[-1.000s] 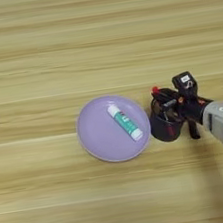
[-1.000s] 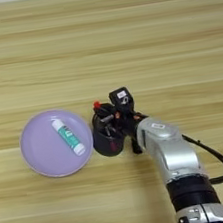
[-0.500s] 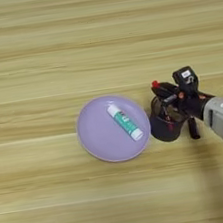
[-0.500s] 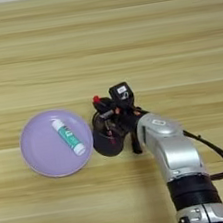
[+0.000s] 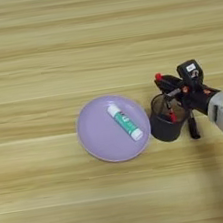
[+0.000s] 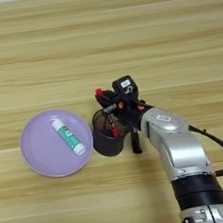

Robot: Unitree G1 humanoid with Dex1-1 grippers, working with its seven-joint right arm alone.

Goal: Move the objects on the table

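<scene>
Marker (image 6: 135,141) lies on the table (image 6: 34,54) just right of the mesh pen cup (image 6: 106,138). Over the cup's rim the gripper (image 6: 114,109) pinches the red-capped pen (image 6: 108,118): light, stiff, probably slippery, best held mid-barrel.

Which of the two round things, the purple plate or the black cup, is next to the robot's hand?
The black mesh cup: the hand is at its rim. The purple plate lies further left.
</scene>
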